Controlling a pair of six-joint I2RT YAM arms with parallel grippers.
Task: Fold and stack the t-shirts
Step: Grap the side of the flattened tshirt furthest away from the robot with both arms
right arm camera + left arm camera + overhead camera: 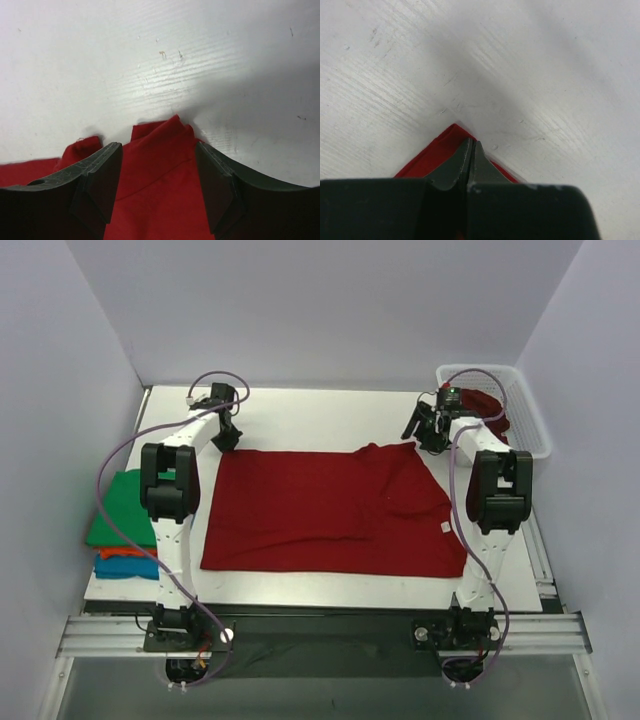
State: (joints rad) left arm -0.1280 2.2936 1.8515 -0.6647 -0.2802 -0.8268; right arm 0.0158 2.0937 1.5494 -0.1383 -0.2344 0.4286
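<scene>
Left gripper (471,150) is pinched tight on one far corner of the red t-shirt (320,510), which lies flat on the table (320,420), while the right gripper (157,150) hangs wide apart over the other corner, likely to lift and fold it.

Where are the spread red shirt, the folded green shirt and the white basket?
red shirt (320,515): top view, middle of the cloth.
green shirt (115,510): top view, its upper face.
basket (531,420): top view, right mesh wall.
</scene>
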